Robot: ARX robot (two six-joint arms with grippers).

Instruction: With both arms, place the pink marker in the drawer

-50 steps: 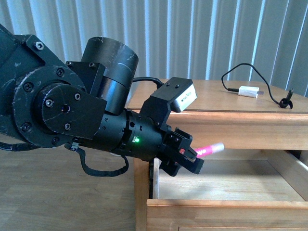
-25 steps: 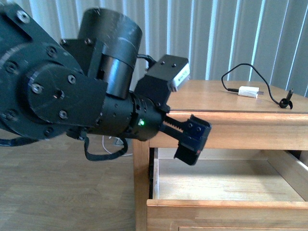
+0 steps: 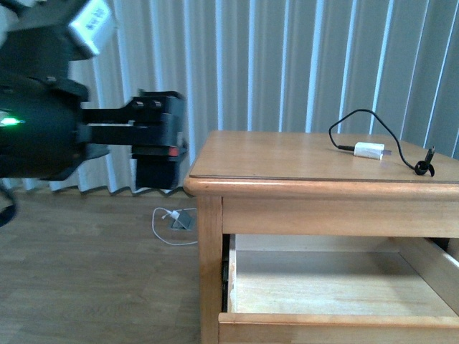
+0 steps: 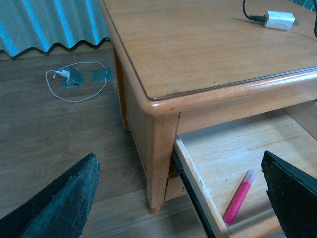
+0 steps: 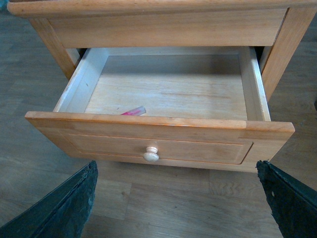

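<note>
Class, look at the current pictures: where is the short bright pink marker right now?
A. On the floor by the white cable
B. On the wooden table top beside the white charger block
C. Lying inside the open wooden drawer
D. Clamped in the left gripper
C: the short bright pink marker lies on the floor of the open honey-coloured wooden drawer, just behind its front panel.

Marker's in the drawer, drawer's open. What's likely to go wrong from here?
1. The pink marker lies loose just behind the front panel of the drawer. A hard push shut would probably send it rolling.
2. The knob is small and round. An off-centre push from the open right gripper might slip off or skew the drawer.
3. The open left gripper hangs close to the table corner. A careless swing might clip it.
</note>
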